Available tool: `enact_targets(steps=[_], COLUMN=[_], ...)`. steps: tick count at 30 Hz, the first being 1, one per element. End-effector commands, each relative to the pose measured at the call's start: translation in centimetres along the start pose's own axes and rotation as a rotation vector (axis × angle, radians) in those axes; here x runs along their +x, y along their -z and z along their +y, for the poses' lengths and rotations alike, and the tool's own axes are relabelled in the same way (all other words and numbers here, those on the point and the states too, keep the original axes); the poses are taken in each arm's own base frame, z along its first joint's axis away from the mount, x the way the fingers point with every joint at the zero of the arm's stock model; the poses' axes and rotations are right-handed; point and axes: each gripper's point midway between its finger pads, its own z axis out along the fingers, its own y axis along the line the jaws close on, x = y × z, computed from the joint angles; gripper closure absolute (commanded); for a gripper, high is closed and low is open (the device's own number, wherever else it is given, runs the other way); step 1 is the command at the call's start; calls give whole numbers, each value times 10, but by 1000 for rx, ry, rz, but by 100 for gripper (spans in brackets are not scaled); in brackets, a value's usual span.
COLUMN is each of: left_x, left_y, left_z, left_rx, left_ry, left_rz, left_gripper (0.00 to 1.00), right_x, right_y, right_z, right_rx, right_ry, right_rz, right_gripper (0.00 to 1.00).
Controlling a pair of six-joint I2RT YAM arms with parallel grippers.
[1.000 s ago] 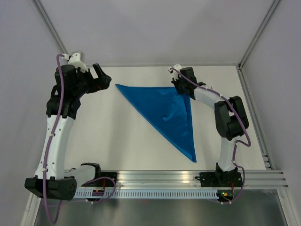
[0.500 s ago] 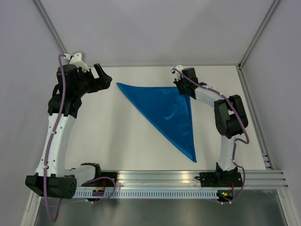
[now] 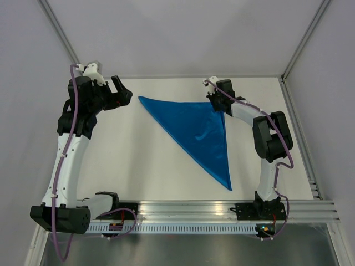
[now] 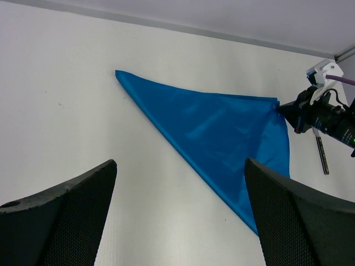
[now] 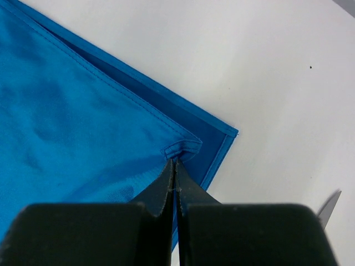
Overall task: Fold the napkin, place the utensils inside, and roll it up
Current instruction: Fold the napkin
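The bright blue napkin (image 3: 194, 124) lies folded into a triangle in the middle of the table. It also shows in the left wrist view (image 4: 222, 127). My right gripper (image 3: 215, 104) is shut on the top layer's corner (image 5: 183, 148) at the cloth's far right, just short of the lower layer's corner (image 5: 222, 136). My left gripper (image 3: 125, 92) is open and empty above the table, left of the napkin's far left tip (image 4: 119, 73). The knife (image 4: 321, 155) lies just right of the right gripper; its blade tip shows in the right wrist view (image 5: 330, 206).
Grey walls enclose the white table (image 3: 133, 160) at the back and sides. A metal rail (image 3: 222, 210) runs along the near edge by the arm bases.
My right gripper has shifted slightly right and away with the napkin's corner, and the cloth slid a little with it. The left gripper has barely moved.
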Motion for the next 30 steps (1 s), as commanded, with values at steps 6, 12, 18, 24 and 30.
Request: enact_targets(steps=[6,12,18,24,30], left_x=[-6,-5,-4,-4,-2], left_y=[-4,-4,-5,-6,-7], left_z=[-8,-8,-8,-8,-7], left_rx=[34,35,37,38,37], left_ry=[40,38,39,39,40], left_rz=[-21,-20,-15,-13,-7], left_gripper=[0,0,0,0,0], right_x=[-18,-14,-11,-7,-1], right_y=[-6,-10,-14,-17,-20], right_z=[-19,-22,-26,-28,-28], right_rx=[49,58,64,69,71], right_ry=[8,10,12,14,15], right_rz=[-39,-28,-16,-4,9], right_gripper=[100,99,100,99,100])
